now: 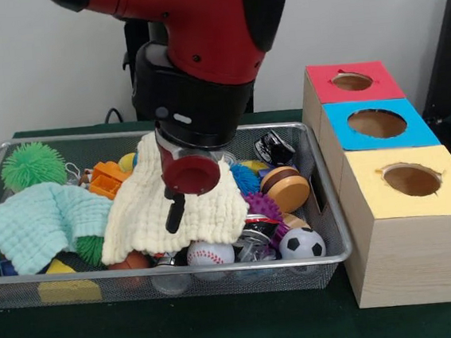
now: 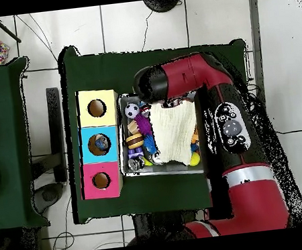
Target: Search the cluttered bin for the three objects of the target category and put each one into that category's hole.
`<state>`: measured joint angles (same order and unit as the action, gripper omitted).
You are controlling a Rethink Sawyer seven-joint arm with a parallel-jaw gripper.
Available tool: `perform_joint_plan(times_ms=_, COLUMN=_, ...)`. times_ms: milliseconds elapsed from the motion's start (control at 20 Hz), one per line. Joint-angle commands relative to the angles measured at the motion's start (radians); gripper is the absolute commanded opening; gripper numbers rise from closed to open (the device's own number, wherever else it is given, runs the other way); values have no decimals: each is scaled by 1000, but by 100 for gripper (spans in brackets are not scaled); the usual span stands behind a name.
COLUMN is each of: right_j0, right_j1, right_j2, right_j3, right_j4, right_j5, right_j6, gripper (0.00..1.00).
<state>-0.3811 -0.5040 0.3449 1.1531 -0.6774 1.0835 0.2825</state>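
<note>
The silver wire mesh bin lies across the table, full of toys; it also shows in the overhead view. My arm's wrist hangs low over the bin's middle, in front of a cream cloth that lies spread over the toys. The gripper itself shows below the wrist, in front of the cloth. The cloth looks spread wide in the overhead view. Three boxes with round holes stand beside the bin: red, blue and yellow.
In the bin lie a mint cloth, a green spiky ball, an orange toy, a baseball, a soccer ball, a wooden disc, a purple spiky ball and a yellow block.
</note>
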Motion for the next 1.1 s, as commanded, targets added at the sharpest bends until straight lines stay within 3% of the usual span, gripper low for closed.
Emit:
perform_joint_plan(times_ms=50, right_j0=-20, right_j1=73, right_j2=-24, right_j3=25, right_j4=-44, right_j5=132, right_j6=-86, gripper=100)
perform_joint_plan(times_ms=500, right_j0=-24, right_j1=102, right_j2=-23, right_j3=11, right_j4=-31, right_j5=186, right_j6=-90, gripper=100)
perform_joint_plan(times_ms=1100, right_j0=-16, right_j1=151, right_j2=-34, right_j3=-12, right_j4=-55, right_j5=153, right_j6=-62, gripper=100)
